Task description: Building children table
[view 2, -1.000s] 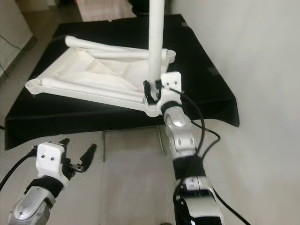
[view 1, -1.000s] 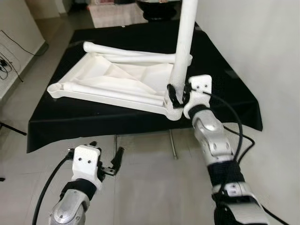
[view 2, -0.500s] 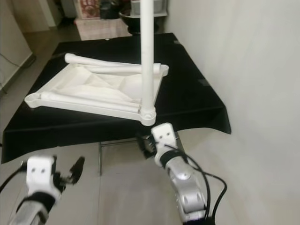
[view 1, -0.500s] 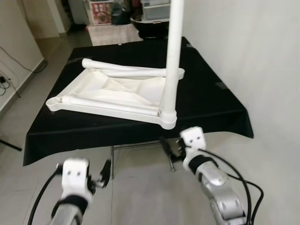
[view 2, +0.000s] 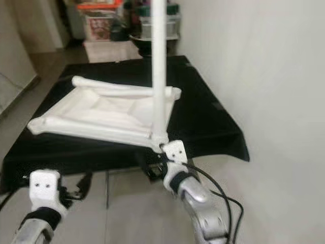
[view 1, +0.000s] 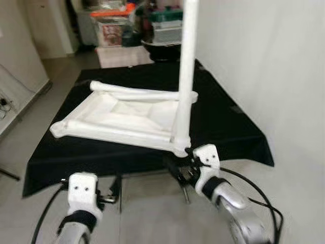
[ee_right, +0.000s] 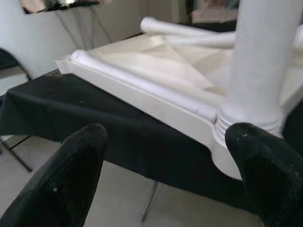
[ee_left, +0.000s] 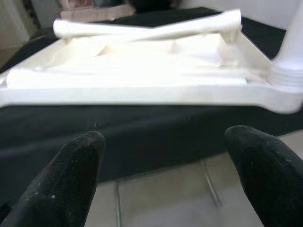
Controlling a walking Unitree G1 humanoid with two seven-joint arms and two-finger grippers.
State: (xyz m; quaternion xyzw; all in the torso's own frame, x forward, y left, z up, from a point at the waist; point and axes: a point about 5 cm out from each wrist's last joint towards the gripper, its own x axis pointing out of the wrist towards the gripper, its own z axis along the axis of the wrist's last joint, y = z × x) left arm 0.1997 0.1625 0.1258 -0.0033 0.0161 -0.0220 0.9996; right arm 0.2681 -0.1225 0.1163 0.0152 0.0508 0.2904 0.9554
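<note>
You have the white plastic children's tabletop (view 1: 122, 114) lying upside down on a table draped in a black cloth (view 1: 228, 127), with one white leg (view 1: 185, 66) standing upright in its near right corner socket, close to the cloth's front edge. Two more loose legs (view 1: 137, 91) lie across the tabletop's far side. Your right gripper (view 1: 180, 168) sits just below and in front of that corner, off the leg, its fingers (ee_right: 71, 175) spread wide with the socket behind the right-hand one in the wrist view. Your left gripper (view 1: 109, 190) hangs low in front of the table's near edge, over the tiled floor (view 1: 147, 213); its fingers (ee_left: 71, 175) are also spread apart, holding nothing. A white wall (view 1: 264, 66) runs close along your right side. Storage boxes (view 1: 114, 30) stand beyond the table's far edge.
</note>
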